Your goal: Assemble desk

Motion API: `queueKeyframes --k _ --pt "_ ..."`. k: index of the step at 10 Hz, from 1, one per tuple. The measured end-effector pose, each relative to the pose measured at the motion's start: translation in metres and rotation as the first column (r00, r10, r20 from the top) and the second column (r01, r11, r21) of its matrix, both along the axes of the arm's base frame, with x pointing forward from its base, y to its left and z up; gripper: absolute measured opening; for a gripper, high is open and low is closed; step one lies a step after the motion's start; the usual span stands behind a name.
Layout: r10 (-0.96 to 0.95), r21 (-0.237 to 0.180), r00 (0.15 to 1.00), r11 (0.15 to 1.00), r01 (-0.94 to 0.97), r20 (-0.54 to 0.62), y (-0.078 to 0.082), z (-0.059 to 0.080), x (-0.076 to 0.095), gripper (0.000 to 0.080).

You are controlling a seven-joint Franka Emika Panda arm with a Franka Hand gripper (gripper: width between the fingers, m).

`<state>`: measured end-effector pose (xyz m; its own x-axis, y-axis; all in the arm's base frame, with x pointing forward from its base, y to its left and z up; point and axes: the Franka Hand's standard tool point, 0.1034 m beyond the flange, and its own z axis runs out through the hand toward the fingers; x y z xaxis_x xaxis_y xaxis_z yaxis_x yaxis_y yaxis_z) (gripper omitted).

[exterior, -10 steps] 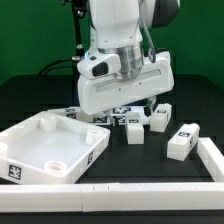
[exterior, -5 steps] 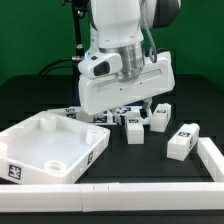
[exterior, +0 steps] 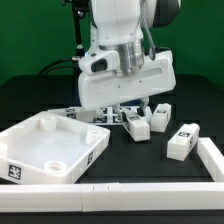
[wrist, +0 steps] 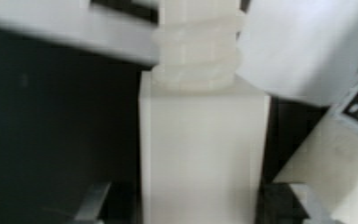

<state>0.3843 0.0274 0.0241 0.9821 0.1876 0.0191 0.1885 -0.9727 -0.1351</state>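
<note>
**Mia:** Where was the desk?

**Ben:** It was in parts. The desk top (exterior: 92, 153) lay on the black table (exterior: 30, 100), at the exterior view's left, with its open side up. It had a round socket (exterior: 55, 165) in one corner and a square tag (exterior: 12, 172) on its side wall.

**Mia:** And the legs?

**Ben:** Three showed in the exterior view. They were all apart from the desk top, toward the exterior view's right. The leg by the arm (exterior: 137, 124) sat just under the big white arm (exterior: 125, 60). The back leg (exterior: 158, 117) was just beside it. The far leg (exterior: 182, 141) lay a bit apart from those two, near the white bar (exterior: 150, 187) at the table's edge.

**Mia:** What about the hand?

**Ben:** In the wrist view, a long leg (wrist: 202, 150) lay right between the two dark fingers (wrist: 98, 208) of the gripper (wrist: 190, 203). Its peg (wrist: 197, 45) pointed away from them. The picture was blurry, but the fingers squeezed the leg. It was the leg by the arm.

**Mia:** Was anything else close by?

**Ben:** A tagged part (wrist: 345, 100), also white, lay beside the long leg. The marker board (exterior: 72, 112) lay flat on the table behind the desk top, and part of it was hidden by the arm.
</note>
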Motion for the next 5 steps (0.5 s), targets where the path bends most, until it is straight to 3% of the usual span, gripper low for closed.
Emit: queueKeyframes --k 1,5 --pt "-0.046 -0.004 0.999 0.999 0.046 -0.016 -0.0058 0.0008 -0.0114 0.0284" --pt "-0.056 -0.005 0.998 0.998 0.056 -0.012 -0.0087 0.0025 -0.0102 0.0284"
